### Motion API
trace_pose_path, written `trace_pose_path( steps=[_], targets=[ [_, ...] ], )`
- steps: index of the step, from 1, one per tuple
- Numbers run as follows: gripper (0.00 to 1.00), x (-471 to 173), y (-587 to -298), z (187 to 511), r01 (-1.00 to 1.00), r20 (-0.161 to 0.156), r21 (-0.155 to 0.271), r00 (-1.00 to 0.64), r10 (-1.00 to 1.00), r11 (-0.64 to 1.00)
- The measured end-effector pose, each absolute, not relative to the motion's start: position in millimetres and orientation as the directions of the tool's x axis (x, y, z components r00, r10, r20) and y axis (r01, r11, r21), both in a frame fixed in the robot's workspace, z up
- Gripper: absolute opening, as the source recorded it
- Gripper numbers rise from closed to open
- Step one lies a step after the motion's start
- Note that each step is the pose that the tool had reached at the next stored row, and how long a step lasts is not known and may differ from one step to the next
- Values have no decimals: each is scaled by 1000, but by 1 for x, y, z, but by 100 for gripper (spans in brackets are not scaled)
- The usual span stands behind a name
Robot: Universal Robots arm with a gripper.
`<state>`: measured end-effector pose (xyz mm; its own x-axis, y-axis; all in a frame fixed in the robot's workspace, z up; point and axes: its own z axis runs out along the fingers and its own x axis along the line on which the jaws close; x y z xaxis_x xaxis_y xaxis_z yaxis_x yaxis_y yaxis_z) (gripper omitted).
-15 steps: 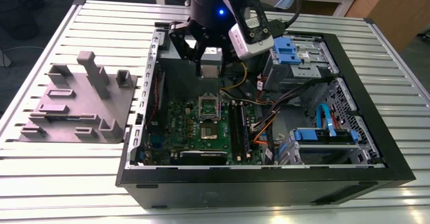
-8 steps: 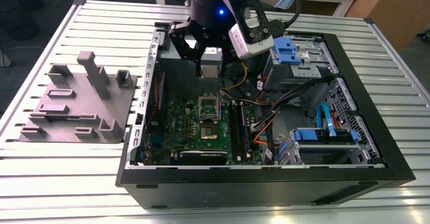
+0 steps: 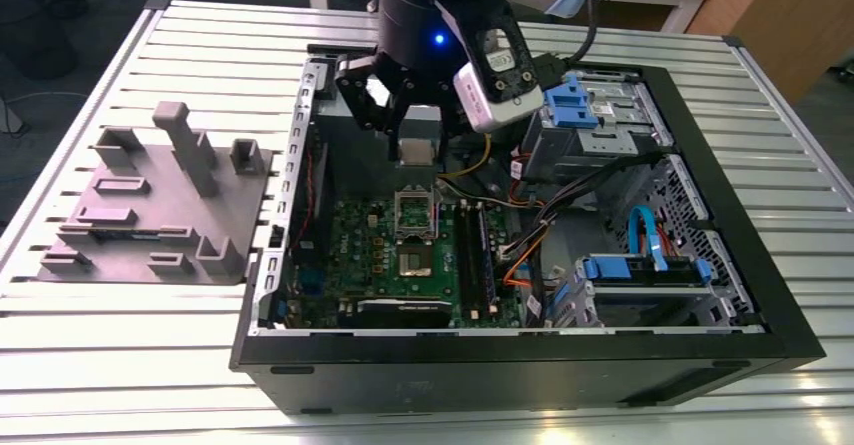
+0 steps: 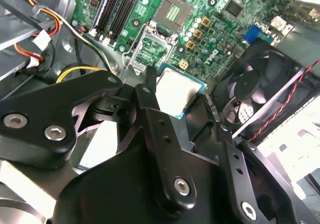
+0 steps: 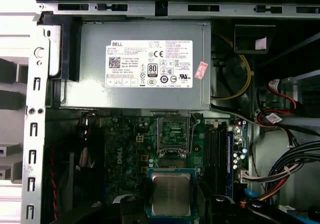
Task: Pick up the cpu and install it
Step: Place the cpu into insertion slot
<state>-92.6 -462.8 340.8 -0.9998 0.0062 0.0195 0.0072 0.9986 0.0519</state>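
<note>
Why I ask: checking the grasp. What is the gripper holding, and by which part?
The gripper holds the cpu by two opposite edges.

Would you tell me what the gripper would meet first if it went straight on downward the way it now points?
The gripper would most likely land on the motherboard at or beside the open socket, the cpu it grips touching first. Nothing seems to stand between, though depth is unclear.

The silvery metal table with long grooves (image 3: 120, 365) carries two things in the exterior view. A grey plastic block with upright posts (image 3: 154, 210) sits at nine o'clock. A big black open computer box (image 3: 534, 370) sits just beside it, at three o'clock.
</note>
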Motion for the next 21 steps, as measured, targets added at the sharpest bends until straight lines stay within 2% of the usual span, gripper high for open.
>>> trace_pose_path(
  steps=[9,21],
  targets=[
    [47,-89,-465,327,26,19,52,-1000,25,998],
    [47,-88,-465,327,26,19,52,-999,25,998]
  ],
)
